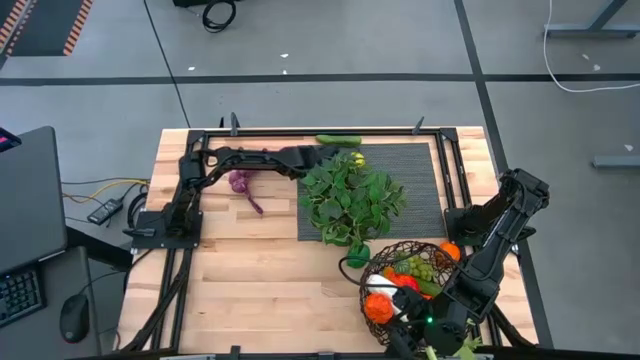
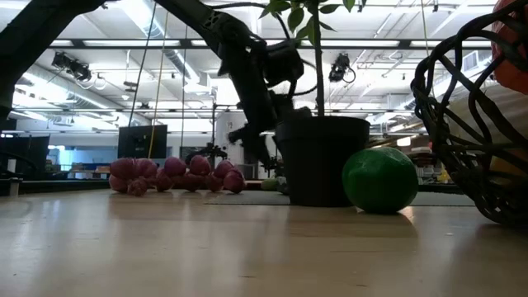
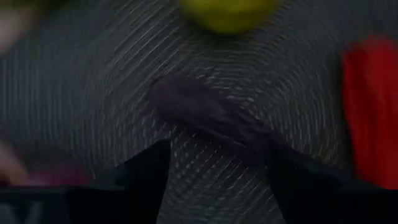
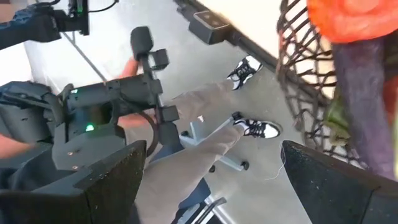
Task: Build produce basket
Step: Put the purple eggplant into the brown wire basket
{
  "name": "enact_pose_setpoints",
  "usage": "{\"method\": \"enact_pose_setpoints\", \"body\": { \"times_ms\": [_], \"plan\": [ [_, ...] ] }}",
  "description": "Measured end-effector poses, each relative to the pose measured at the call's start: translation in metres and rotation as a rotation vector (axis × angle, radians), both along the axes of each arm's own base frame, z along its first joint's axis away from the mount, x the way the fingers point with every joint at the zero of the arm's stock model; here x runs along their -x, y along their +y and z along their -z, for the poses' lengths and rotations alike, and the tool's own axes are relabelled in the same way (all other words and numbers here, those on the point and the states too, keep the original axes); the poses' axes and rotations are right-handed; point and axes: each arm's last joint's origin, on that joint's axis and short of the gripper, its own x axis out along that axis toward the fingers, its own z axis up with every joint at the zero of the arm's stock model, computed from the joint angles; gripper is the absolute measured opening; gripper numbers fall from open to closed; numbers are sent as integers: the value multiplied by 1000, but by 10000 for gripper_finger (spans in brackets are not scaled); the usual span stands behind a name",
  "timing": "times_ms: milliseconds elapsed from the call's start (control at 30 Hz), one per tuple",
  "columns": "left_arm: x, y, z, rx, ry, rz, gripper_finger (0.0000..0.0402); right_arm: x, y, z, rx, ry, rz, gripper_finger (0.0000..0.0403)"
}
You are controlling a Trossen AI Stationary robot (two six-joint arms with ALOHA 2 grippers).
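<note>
This is a robotics lab or large open workshop hall rather than a home. A wooden table with a black metal frame bolted on stands on a grey concrete floor marked with dark tape lines, beside a desk with a keyboard and mouse. Across the table, the low view shows a high industrial ceiling with strip lights, exposed ducts and distant workstations.

We are counting one basket, one potted plant, one string of purple-red onions, one lime and one cucumber.
</note>
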Motion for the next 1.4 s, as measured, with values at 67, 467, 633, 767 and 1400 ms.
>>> {"method": "enact_pose_setpoints", "body": {
  "times_ms": [67, 467, 633, 767, 1400],
  "plan": [
    [1, 2, 1, 96, -53, -185, 259, 0, 0, 1, 6, 5, -1, 379],
    [-13, 4, 37, 226, -138, -456, 259, 1, 4, -2, -27, -14, -4, 379],
    [-16, 5, 35, 260, -182, -439, 263, 4, 7, -3, -37, -19, -15, 379],
    [-21, 5, 27, 283, -213, -419, 265, 5, 8, -2, -33, -20, -27, 379],
    [-25, 2, 49, 290, -170, -413, 209, 11, 12, -2, -24, -24, -50, 379]
  ]
}}
